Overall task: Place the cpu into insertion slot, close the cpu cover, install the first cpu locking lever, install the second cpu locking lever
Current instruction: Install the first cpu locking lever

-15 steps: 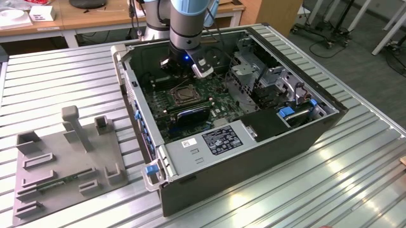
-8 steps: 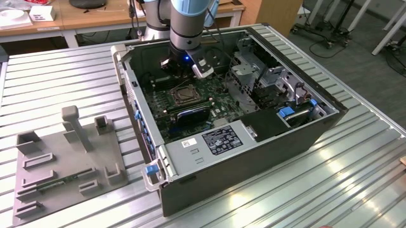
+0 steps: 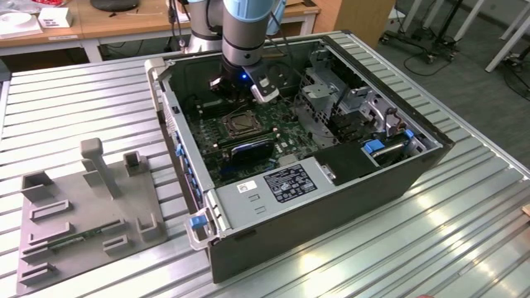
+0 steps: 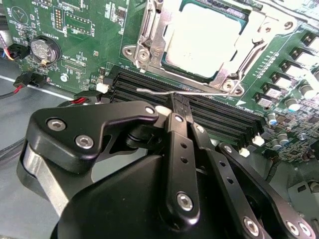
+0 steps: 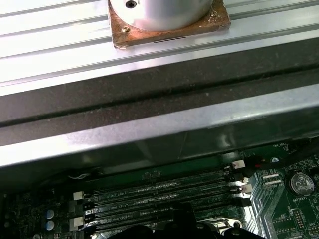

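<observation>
Exterior view: ribbed metal counter point(image 3: 447, 248) carrying an open computer case point(image 3: 348, 211), with the arm point(image 3: 240, 31) reaching down inside, just above the socket point(image 3: 242, 124) in the green circuit board point(image 3: 277, 139). Second wrist view, closer in: black memory slots point(image 4: 224, 117) just beside the socket. Cover point(image 4: 251, 47) lying flat over the socket and framing the chip point(image 4: 202, 40), already seated inside. Between socket and memory slots, a thin silver lever point(image 4: 149, 91), not held by the tool point(image 4: 179, 102), fingertips point(image 4: 175, 114) drawn together on nothing.

Likely trouble from here:
- Slipping off the lever, with so thin and springy a wire for so narrow a grip.
- Snapping back toward the socket if released under tension.
- Scraping or knocking the memory slots, right beside the fingertips.
- Missing the catch at the socket's edge, leaving the cover unclamped and the chip loose.
- Pushing at a slant and bending the wire.

Hard to make out:
- Board beyond the memory slots from the socket, blocked by the tool's own body.
- Far edge of the socket, cut off by the frame in the second wrist view.
- Metal bar point(image 4: 148, 27) along the socket's adjoining side, possibly the other lever; latched or not, impossible to say.
- The lever's catch, lost among the bright metal at the socket's corner.
- The stretch of wire behind the fingertips, covered by them.
</observation>
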### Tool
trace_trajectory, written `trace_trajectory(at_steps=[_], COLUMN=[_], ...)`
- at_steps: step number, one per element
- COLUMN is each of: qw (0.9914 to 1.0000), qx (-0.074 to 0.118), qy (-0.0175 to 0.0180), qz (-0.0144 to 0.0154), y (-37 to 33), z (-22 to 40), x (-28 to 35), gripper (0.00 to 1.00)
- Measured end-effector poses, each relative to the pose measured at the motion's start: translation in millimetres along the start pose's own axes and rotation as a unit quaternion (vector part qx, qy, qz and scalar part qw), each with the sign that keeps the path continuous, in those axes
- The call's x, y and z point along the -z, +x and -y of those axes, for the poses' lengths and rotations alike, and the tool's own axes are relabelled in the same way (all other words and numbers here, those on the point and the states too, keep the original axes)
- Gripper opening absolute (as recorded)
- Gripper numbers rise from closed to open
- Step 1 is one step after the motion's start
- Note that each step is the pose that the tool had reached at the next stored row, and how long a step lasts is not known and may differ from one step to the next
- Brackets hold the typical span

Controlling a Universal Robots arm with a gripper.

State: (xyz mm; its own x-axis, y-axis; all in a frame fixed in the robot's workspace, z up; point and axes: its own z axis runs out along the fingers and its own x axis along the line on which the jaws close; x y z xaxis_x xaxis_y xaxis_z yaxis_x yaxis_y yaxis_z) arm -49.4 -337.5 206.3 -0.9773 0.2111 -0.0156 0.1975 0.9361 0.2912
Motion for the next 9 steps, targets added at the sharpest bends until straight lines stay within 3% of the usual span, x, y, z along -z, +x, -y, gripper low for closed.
trace_trajectory(at_steps=[9], qw=[1.00000], qx=[0.000], qy=[0.0001], qz=[0.0000], y=[-0.4], z=[1.0], x=[-3.7], gripper=[0.10])
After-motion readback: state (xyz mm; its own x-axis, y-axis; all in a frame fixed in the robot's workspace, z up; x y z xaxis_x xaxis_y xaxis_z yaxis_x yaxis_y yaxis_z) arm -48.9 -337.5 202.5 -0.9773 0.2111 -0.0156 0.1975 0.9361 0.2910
